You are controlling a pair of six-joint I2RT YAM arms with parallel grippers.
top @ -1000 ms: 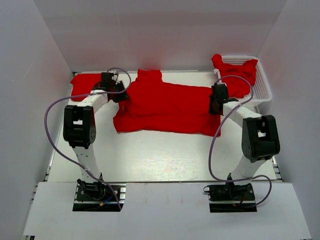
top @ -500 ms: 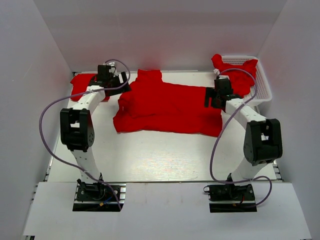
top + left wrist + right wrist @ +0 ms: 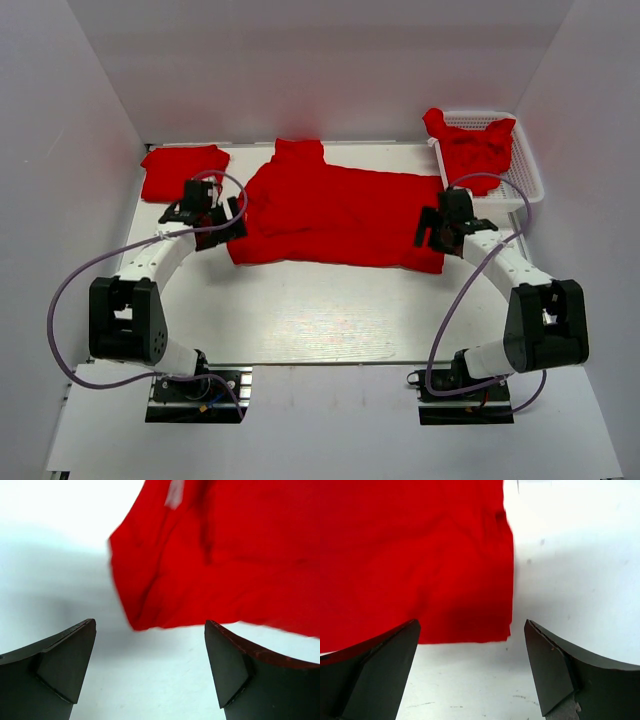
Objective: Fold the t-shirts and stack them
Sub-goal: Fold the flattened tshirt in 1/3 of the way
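The white table (image 3: 320, 310) shows open surface between the cloth and its near edge, room for folding. The spread t-shirt (image 3: 335, 215) lies flat across the middle; soft, light and limp, it is best pinched at its near corners. The mesh basket (image 3: 528, 180) at the far right corner holds more t-shirts (image 3: 470, 150); a folded t-shirt (image 3: 180, 172) sits at the far left corner. The left gripper (image 3: 150, 625) and right gripper (image 3: 470, 624) hover empty, jaws apart, each at a near corner

Spread red t-shirt (image 3: 335, 215) at centre, folded t-shirt (image 3: 183, 170) far left, crumpled t-shirt (image 3: 470, 150) far right.
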